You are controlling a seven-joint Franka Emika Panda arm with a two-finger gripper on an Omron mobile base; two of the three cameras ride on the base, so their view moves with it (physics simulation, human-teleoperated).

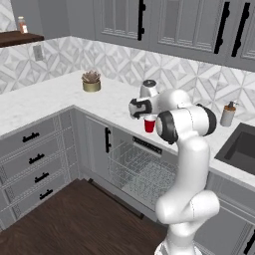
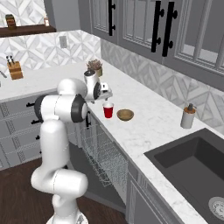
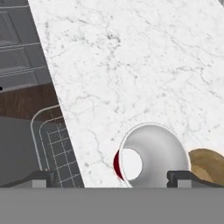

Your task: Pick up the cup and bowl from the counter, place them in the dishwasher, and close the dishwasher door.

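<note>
White marble tabletop (image 2: 153, 118) runs along a patterned tile wall under grey upper cabinets, with a dark sink (image 2: 192, 166) set into it. Taking the cup (image 2: 108, 110) as the landmark: it stands upright on the tabletop close to the front edge, red with a white rim. The bowl (image 2: 125, 115) sits just beside the cup on the sink side, apart from it by a small gap in the right base view. A soap bottle (image 2: 188, 116) stands well beyond the bowl, near the sink. A small potted plant (image 1: 91, 81) rests well away from the cup toward the corner of the tabletop.

Below the cup, the dishwasher (image 1: 137, 172) is open, its wire rack (image 2: 103, 155) pulled out in front of the cabinets and its door (image 1: 119, 201) folded down.

Above and off to the corner side of the cup hangs the gripper (image 3: 111, 178), pointing down. Its two fingertips (image 3: 179, 177) stand wide apart in the hand view, released and touching nothing.
</note>
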